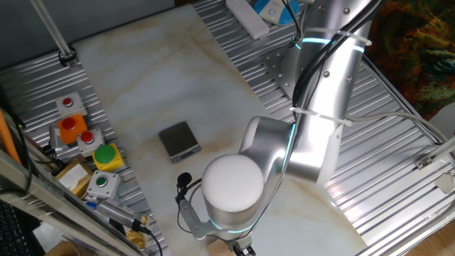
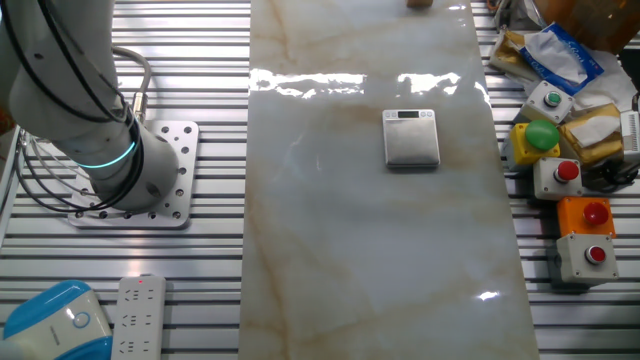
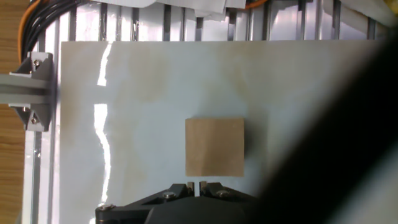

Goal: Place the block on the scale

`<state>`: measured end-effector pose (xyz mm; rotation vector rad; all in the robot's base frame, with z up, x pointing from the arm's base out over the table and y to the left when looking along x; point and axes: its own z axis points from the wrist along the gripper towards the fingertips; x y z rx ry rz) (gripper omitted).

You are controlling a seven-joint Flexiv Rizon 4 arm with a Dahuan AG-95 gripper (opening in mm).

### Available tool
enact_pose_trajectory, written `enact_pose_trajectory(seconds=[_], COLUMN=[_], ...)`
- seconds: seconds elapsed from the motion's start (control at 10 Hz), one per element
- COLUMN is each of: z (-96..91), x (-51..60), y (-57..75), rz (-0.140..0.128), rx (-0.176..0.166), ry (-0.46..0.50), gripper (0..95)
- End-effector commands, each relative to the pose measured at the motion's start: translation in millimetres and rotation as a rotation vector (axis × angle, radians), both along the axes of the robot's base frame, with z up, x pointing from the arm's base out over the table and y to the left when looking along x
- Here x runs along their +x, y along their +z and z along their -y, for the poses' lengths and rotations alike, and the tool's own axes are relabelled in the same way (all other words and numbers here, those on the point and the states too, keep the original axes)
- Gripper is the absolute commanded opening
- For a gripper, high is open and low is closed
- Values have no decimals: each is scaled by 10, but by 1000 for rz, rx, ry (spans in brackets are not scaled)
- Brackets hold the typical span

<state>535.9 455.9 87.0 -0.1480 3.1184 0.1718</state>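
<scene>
The block (image 3: 214, 147), a plain tan wooden cube, lies on the pale marble table (image 3: 137, 99) in the hand view, just beyond my fingertips. A small tan shape at the top edge of the other fixed view may be the same block (image 2: 419, 3). My gripper (image 3: 196, 185) shows at the bottom of the hand view. Its jaws stand almost together with nothing between them, and they do not touch the block. The scale (image 1: 178, 139), flat with a dark grey top, sits mid-table away from the block; it also shows in the other fixed view (image 2: 412, 138). The arm partly hides the gripper in one fixed view.
Grey boxes with coloured push buttons (image 1: 79, 132) and a yellowish box (image 1: 73, 178) line one table side, also seen in the other fixed view (image 2: 568, 178). A power strip (image 2: 135, 315) lies near the arm base (image 2: 140, 175). A dark blurred shape (image 3: 348, 143) covers the hand view's right.
</scene>
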Motion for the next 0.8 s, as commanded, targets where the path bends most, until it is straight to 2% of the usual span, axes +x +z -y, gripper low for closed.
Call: enact_pose_trajectory(seconds=[0.1, 0.3, 0.5, 0.8], z=[1, 54, 112, 125], x=[38, 154, 275, 308], y=[-65, -116, -55, -64], rz=[16, 25, 26, 31], rx=[-2, 5, 3, 1], ry=[8, 18, 34, 50], gripper=[950, 950, 950, 950])
